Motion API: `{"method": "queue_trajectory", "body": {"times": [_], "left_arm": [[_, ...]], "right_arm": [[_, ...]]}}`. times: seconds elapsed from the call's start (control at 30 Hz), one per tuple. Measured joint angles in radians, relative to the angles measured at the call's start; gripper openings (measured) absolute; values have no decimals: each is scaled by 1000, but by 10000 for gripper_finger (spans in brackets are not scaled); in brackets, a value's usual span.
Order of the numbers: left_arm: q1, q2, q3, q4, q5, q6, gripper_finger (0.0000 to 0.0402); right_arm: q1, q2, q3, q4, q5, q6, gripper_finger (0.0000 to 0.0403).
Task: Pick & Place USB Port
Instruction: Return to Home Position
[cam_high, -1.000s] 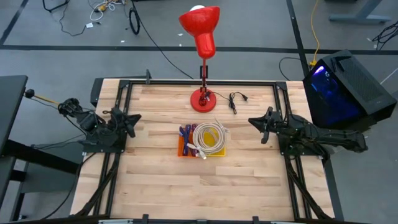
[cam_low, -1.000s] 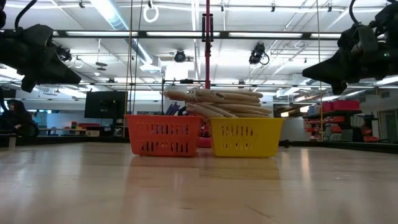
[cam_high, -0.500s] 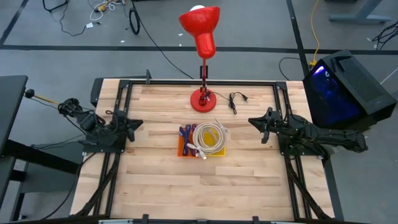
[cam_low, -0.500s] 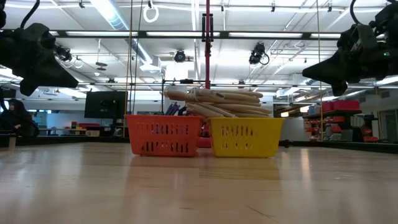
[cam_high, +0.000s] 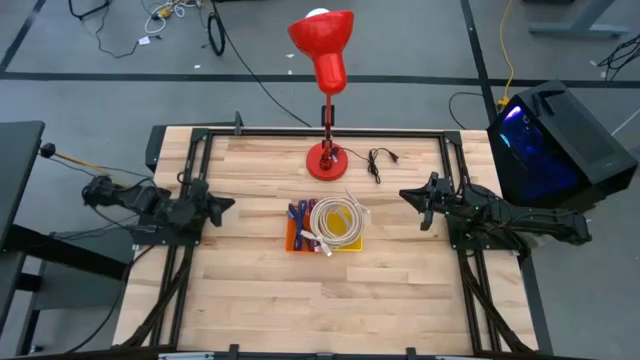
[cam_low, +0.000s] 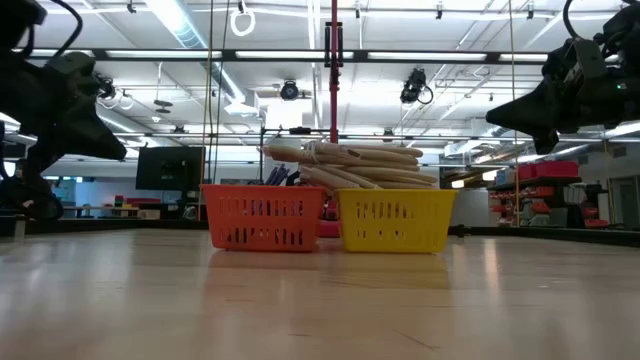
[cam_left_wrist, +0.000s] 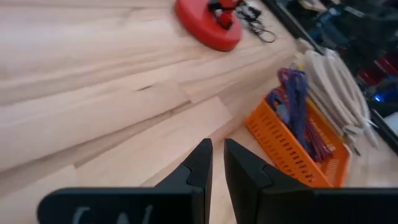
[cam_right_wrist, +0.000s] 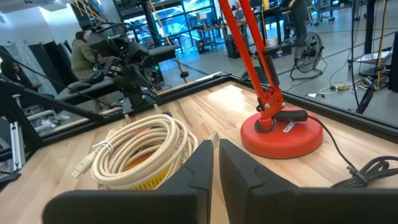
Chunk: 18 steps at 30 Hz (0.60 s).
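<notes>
An orange basket (cam_high: 296, 236) with purple cables and a yellow basket (cam_high: 345, 238) stand side by side at the table's middle. A coil of cream cable (cam_high: 338, 221) lies on top of the yellow basket; it also shows in the right wrist view (cam_right_wrist: 140, 149). My left gripper (cam_high: 226, 204) is shut and empty, above the table left of the baskets; the left wrist view (cam_left_wrist: 217, 155) shows the orange basket (cam_left_wrist: 298, 143) ahead of it. My right gripper (cam_high: 405, 195) is shut and empty, above the table right of the baskets.
A red desk lamp stands on its round base (cam_high: 326, 160) at the table's far middle, its black cord (cam_high: 378, 160) beside it. A black metal frame (cam_high: 320, 133) runs round the table. People and equipment show in the room beyond (cam_right_wrist: 81, 53).
My left gripper has moved toward the baskets and tipped down toward the table, staying shut. My right arm has kept still.
</notes>
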<state>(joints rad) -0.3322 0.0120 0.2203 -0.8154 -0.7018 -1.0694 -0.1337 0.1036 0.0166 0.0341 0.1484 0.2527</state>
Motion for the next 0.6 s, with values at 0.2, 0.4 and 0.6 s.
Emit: {"method": "queue_trajectory", "body": {"times": [0.2, 0.4, 0.6], "left_arm": [[250, -1, 0, -2, 170, 0, 44], [381, -9, -7, 12, 180, 0, 44], [387, -10, -36, 43, 275, -16, 44]], "right_arm": [[0, 0, 0, 0, 0, 0, 31], [0, 0, 0, 1, 0, 0, 31], [0, 0, 0, 3, 0, 0, 31]]}}
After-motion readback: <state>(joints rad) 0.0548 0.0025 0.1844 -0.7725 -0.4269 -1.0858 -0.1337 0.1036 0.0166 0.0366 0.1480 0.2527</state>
